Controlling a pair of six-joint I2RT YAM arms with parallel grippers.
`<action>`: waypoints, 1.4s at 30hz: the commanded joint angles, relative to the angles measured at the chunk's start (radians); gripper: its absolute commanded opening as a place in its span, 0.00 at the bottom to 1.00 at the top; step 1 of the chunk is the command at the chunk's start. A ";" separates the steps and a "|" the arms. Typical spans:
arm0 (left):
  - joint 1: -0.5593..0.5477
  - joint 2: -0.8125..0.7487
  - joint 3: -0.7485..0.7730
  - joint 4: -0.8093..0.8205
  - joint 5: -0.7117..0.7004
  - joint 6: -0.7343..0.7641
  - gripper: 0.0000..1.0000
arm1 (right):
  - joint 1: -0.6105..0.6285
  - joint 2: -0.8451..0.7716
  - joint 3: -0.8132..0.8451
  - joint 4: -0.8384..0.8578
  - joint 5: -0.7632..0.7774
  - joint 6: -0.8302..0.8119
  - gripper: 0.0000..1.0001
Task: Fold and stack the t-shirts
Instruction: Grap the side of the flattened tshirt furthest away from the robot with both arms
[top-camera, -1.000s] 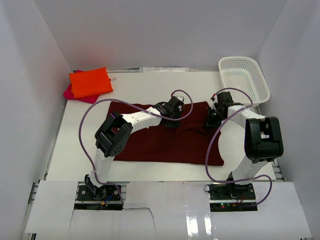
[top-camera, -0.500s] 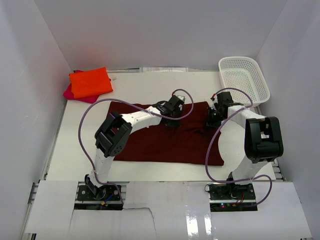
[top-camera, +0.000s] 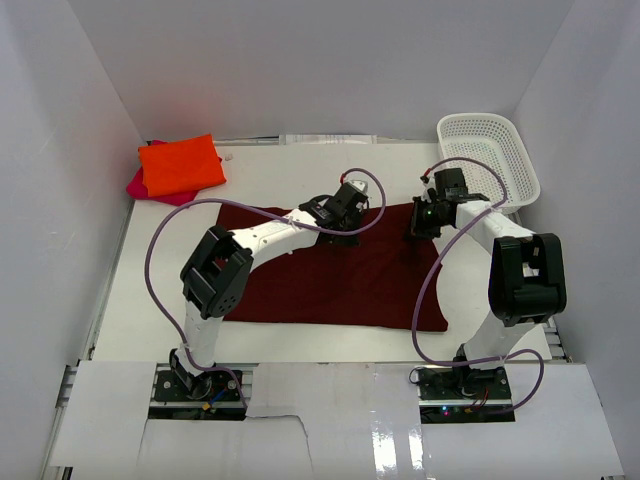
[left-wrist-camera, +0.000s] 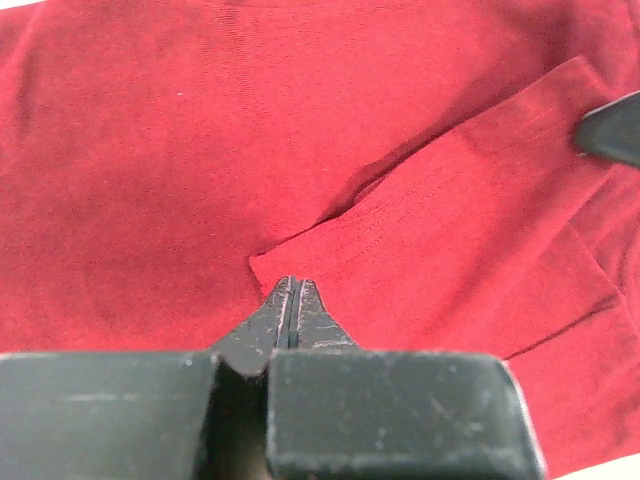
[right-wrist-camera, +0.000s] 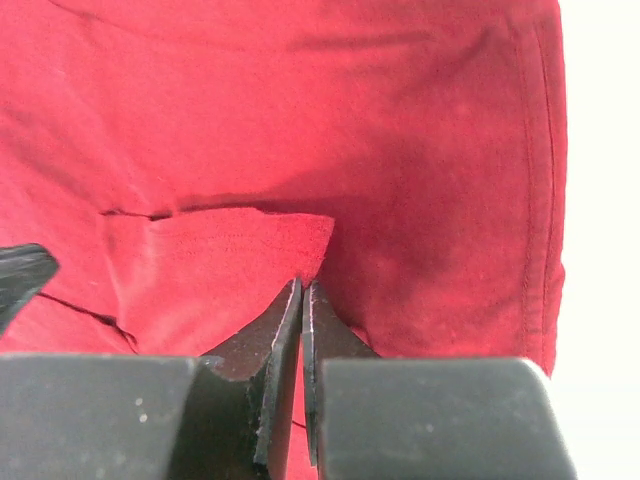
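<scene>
A: So, nearest the bases first. Where's the maroon shirt (top-camera: 330, 290)?
B: Flat on the table (top-camera: 300, 170), spread across the middle. Near hem sits just ahead of the arm bases, far edge up by both wrists.
A: Grip status?
B: Left gripper (left-wrist-camera: 290, 298): fingers pressed together w/ the corner of a hemmed flap nipped at the tips, maybe a sleeve. Right gripper (right-wrist-camera: 303, 292): same, tips closed on a cloth corner nr the shirt's right side.
A: Why both on the flap?
B: Prob to draw that flap toward the far edge together. Two pinch pts set apart would keep the fold line straight, no sag btwn them. My read only.
A: Risk?
B: Thin bite at each tip, so cloth could slip if the pull is uneven.
A: And farther back?
B: Far left corner: orange shirt (top-camera: 180, 165), folded, lying on the pink shirt (top-camera: 138, 186), which peeks out under it. Parked there, I'd say, to leave room for spreading. Far right: basket (top-camera: 487, 155), well apart from that stack.
A: Progress?
B: Two of three look done. Maroon's the last, fold barely begun.
</scene>
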 joint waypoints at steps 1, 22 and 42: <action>0.005 -0.062 -0.010 -0.007 -0.053 -0.025 0.00 | 0.009 0.008 0.064 0.010 -0.010 0.005 0.08; 0.026 0.025 -0.027 0.021 0.041 -0.048 0.20 | 0.013 0.121 0.141 0.006 0.014 -0.002 0.08; 0.036 0.075 -0.028 0.033 0.076 -0.069 0.39 | 0.018 0.166 0.146 0.028 0.025 0.003 0.08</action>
